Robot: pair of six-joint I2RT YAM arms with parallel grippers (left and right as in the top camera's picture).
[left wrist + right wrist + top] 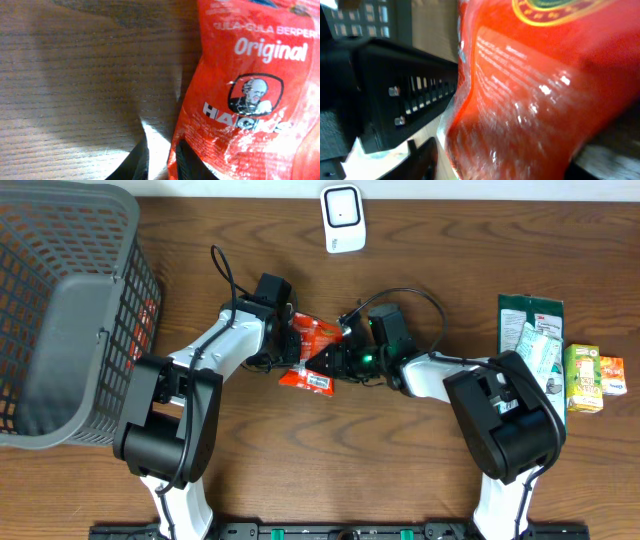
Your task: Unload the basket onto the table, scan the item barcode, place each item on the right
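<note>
A: Where's our Hacks candy packet [312, 352]?
B: Mid-table, six o'clock of the barcode scanner [342, 218]. Our left gripper [161, 162] is part open at its edge; the right gripper's [330, 362] hold we cannot tell.
A: Let's pull it taut, barcode facing the scanner.

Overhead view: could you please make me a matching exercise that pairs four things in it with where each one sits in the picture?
Things:
1. red Hacks candy bag
2. white barcode scanner
3. grey mesh basket
4. juice carton

Places:
a. top edge, near the middle
b. far right
c. centre
d. far left

Pairs: 1-c, 2-a, 3-d, 4-b
</note>
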